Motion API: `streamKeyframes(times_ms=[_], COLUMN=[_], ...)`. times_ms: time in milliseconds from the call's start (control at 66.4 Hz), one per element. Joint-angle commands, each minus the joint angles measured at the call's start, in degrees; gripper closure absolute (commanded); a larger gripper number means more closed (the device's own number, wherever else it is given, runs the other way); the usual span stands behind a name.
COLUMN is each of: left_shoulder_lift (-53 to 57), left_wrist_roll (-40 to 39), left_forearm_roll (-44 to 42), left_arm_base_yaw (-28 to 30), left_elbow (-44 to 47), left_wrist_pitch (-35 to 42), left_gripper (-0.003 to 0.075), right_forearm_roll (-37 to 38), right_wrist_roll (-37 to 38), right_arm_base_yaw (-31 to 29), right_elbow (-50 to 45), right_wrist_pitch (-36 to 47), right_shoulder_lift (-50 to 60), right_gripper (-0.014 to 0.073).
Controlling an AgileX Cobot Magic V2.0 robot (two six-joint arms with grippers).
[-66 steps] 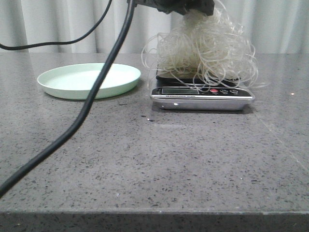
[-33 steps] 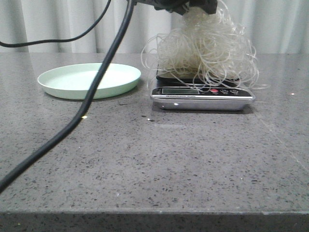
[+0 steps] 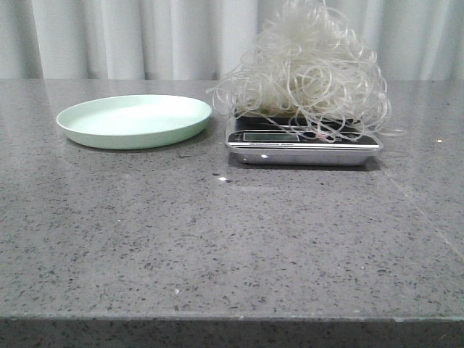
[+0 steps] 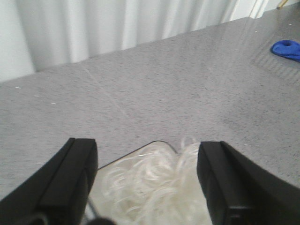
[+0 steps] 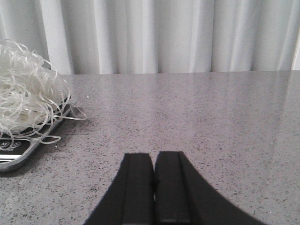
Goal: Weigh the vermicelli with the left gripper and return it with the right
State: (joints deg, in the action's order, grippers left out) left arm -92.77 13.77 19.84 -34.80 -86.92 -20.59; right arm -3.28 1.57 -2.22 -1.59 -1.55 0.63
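Nearest, bare table [image 3: 217,246] is shown. Beyond it the vermicelli [image 3: 308,72] is heaped on the scale [image 3: 303,148], loops spilling over the display and buttons; the plate [image 3: 134,119] lies empty beside it. The left gripper [image 4: 147,183] is seen spread wide above the heap, holding nothing; the right gripper [image 5: 153,187] is pressed together, well apart from the noodles. The tangle is judged very light, springy and snag-prone — best pinched deep through its dense crown, not by stray outer loops.
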Motion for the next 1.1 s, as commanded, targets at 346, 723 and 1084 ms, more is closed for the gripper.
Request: streamKeyframes(times_ms=[346,723,1084], left_shoulder_lift=[27.24,50.71,64.73], left_wrist_roll=[0.02,0.02,0.02], left_forearm_roll=[-9.94,-14.17,-14.17], left_arm_base_yaw=[19.94,30.9,30.9], left_elbow=[15.42,39.58,56.7], left_wrist_pitch=[-0.65,8.65,14.51], left_gripper=[0.0219,0.0423,0.0584], right_forearm_roll=[0.53,0.43,-3.29], right_wrist_roll=[-0.03,-0.03,-0.03], right_arm_base_yaw=[-0.22,-0.22,-0.22], right_elbow=[0.45,0.45,3.95], right_wrist_pitch=[4.3,6.22,8.83], right_shoulder_lift=[0.83,0.83,0.48], right_gripper=[0.0444,0.0444,0.0443])
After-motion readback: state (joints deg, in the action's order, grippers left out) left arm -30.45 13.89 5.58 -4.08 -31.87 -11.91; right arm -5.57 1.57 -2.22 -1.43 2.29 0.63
